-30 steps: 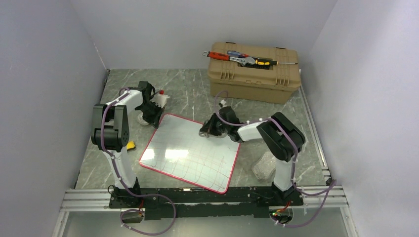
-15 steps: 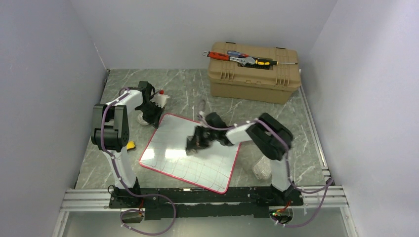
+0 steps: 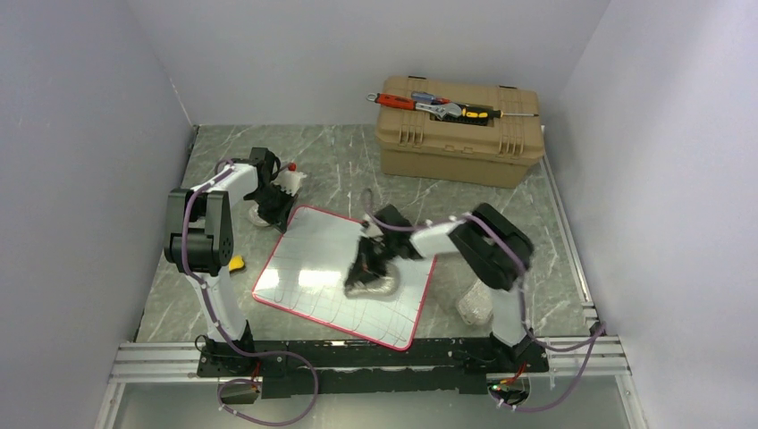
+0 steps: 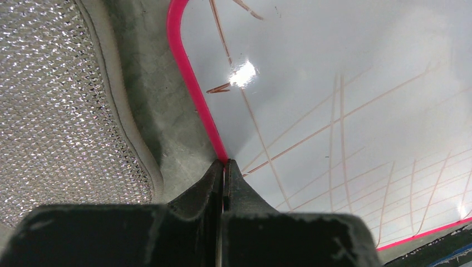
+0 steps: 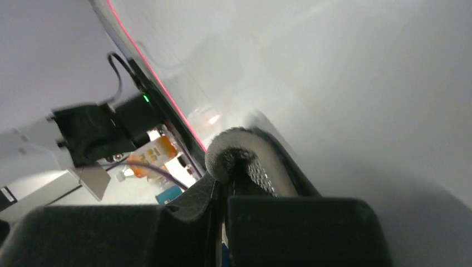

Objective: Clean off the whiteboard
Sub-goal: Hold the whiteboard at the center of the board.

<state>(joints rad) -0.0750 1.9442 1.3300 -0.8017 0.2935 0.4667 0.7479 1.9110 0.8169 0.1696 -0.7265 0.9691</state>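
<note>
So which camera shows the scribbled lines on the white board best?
The left wrist view: the pen lines are close and sharp. The top view shows them faintly across the whiteboard; the right wrist view is too blurred.

The whiteboard [image 3: 308,259] was glossy white, red-rimmed, crossed by thin brownish lines. The table [image 3: 335,156] was grey-green marble, white-veined. The far toolbox [image 3: 460,147] was tan; the cloth [image 3: 374,286] silvery grey.

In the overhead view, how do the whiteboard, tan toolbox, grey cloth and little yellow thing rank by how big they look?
1. whiteboard
2. tan toolbox, a close second; it sits farther back, so its true size is unsure
3. grey cloth, partly hidden
4. yellow thing, smallest, partly hidden
</note>
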